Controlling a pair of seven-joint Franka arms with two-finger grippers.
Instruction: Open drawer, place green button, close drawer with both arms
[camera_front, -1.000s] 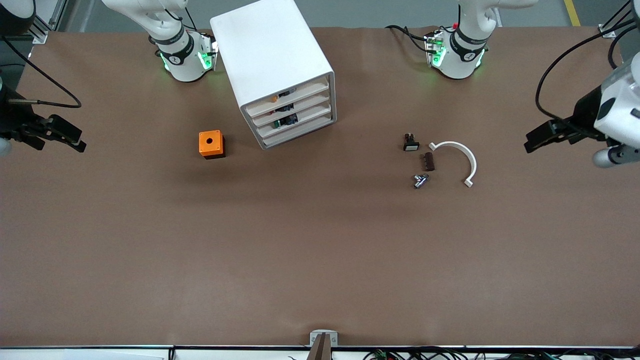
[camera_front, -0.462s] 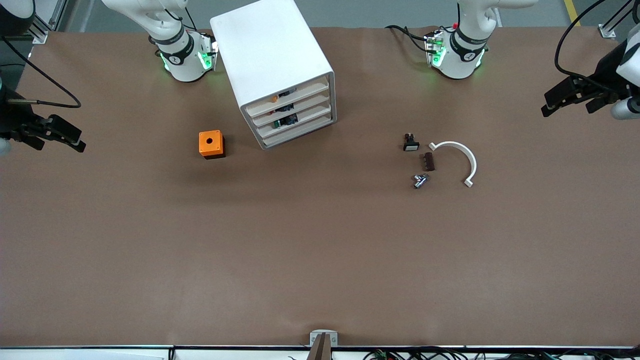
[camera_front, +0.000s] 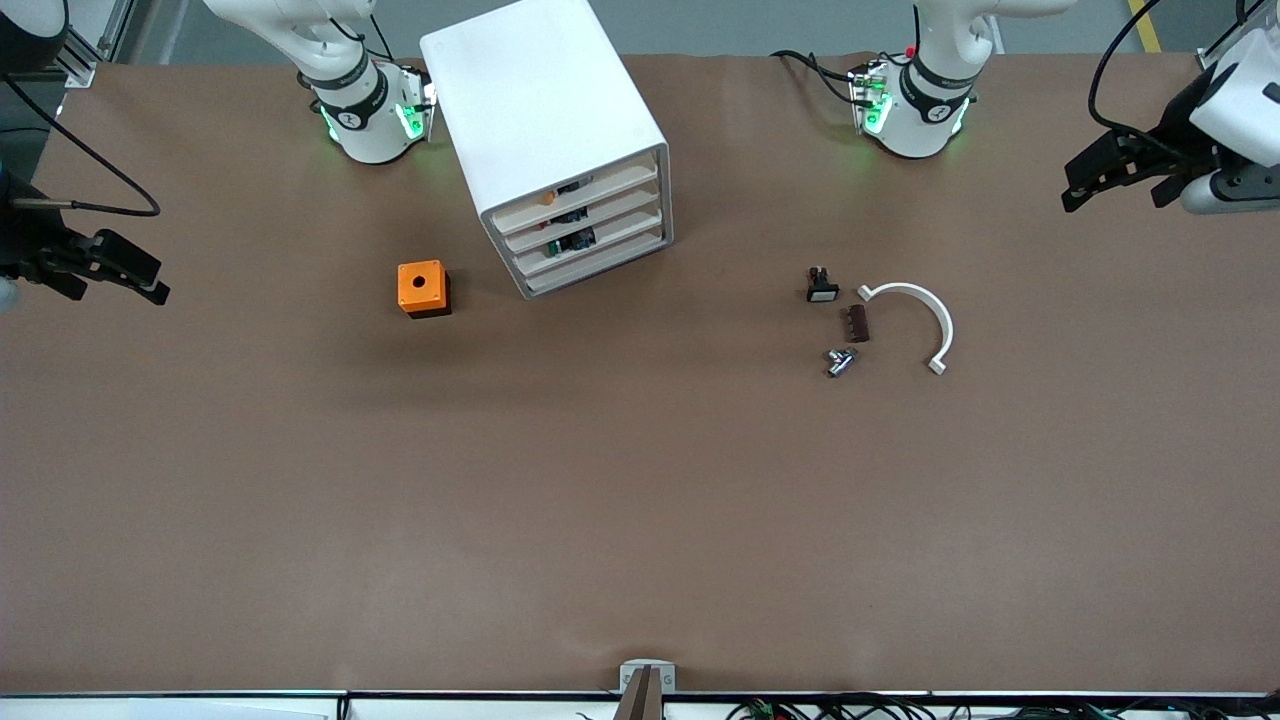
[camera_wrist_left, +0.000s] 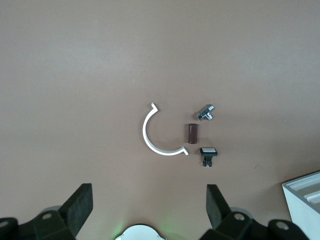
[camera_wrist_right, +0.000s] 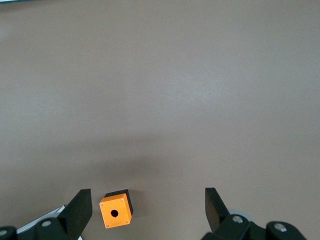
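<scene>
Beside cabinet: orange cube, nothing touching.

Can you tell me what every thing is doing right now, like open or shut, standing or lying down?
cabinet: standing, all three drawers pushed in.
drawer: shut.
button: inside the drawer.
left gripper: open, holding nothing, over the left arm's end of the table.
right gripper: open, holding nothing, over the right arm's end of the table.
orange cube: sitting hole-up beside the cabinet.
white curved piece: lying flat.
</scene>
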